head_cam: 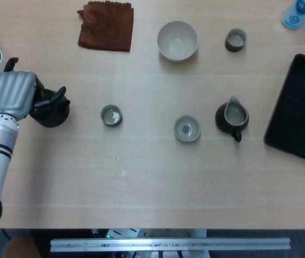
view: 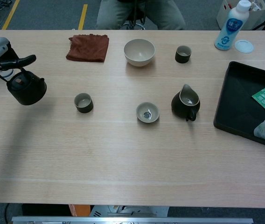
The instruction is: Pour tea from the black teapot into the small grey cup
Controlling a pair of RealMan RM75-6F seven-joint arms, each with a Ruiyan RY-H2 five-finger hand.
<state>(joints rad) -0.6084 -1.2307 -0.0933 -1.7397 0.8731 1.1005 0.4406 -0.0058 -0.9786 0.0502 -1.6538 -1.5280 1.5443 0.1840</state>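
Left robot hand point(head_cam: 14, 95) at far left of frame, gripping the black teapot point(head_cam: 50, 110). Small grey cup point(head_cam: 111, 115) sits right of it on tabletop point(head_cam: 152, 177). Needs firm handle grip kept, then carry spout over cup, tilt slowly.

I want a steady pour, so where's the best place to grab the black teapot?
By its top handle, coming from the teapot's left, where the left hand is now. The handle juts out above the round body, which looks too wide to hold securely.
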